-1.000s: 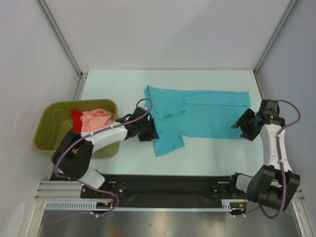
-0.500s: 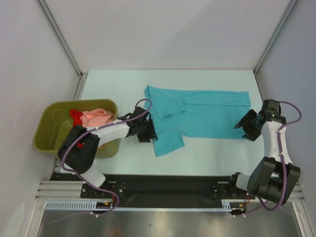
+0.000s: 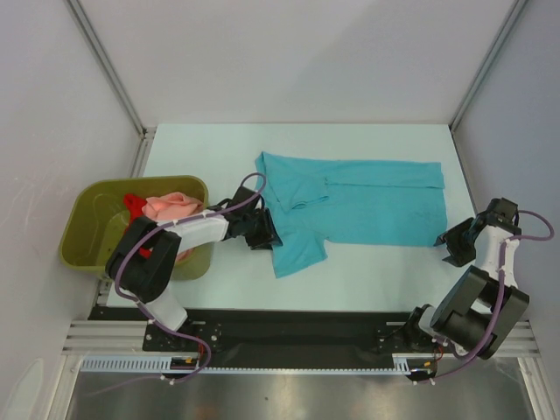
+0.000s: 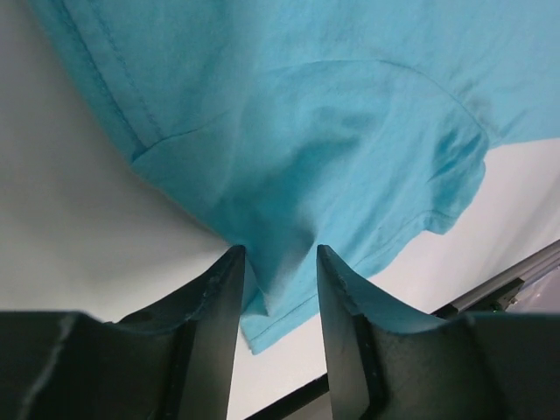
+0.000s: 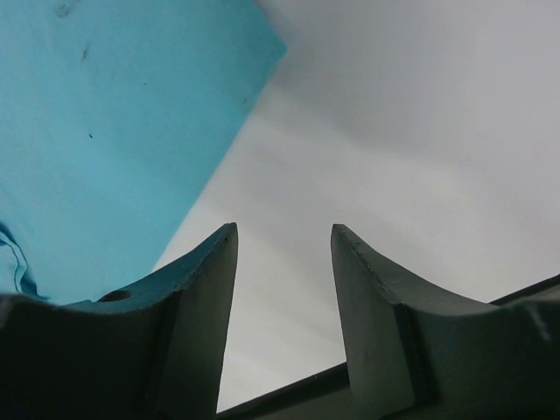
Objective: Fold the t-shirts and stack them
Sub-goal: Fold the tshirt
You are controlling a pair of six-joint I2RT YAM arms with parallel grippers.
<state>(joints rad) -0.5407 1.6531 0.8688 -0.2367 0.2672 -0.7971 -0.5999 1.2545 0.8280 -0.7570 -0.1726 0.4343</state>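
A turquoise-blue t-shirt (image 3: 367, 208) lies spread on the white table (image 3: 210, 149), with one sleeve folded over at its left. My left gripper (image 3: 262, 232) is at the shirt's left edge. In the left wrist view its gripper (image 4: 279, 254) is open, the jaws astride a raised ridge of the turquoise t-shirt (image 4: 289, 131). My right gripper (image 3: 457, 245) is just off the shirt's near right corner. It is open (image 5: 284, 229) over bare table, with the shirt's edge (image 5: 105, 131) to its left. A salmon-pink t-shirt (image 3: 172, 208) and a red t-shirt (image 3: 133, 206) lie bunched in the tub.
The olive-green plastic tub (image 3: 87, 236) stands on the table's left end, beside my left arm. The enclosure's white walls (image 3: 289, 61) close in the back and both sides. A black rail (image 3: 289, 328) runs along the near edge.
My right gripper has moved right and toward the near edge, off the shirt's corner. Both grippers' jaws have narrowed. The left gripper stays at the shirt's left edge.
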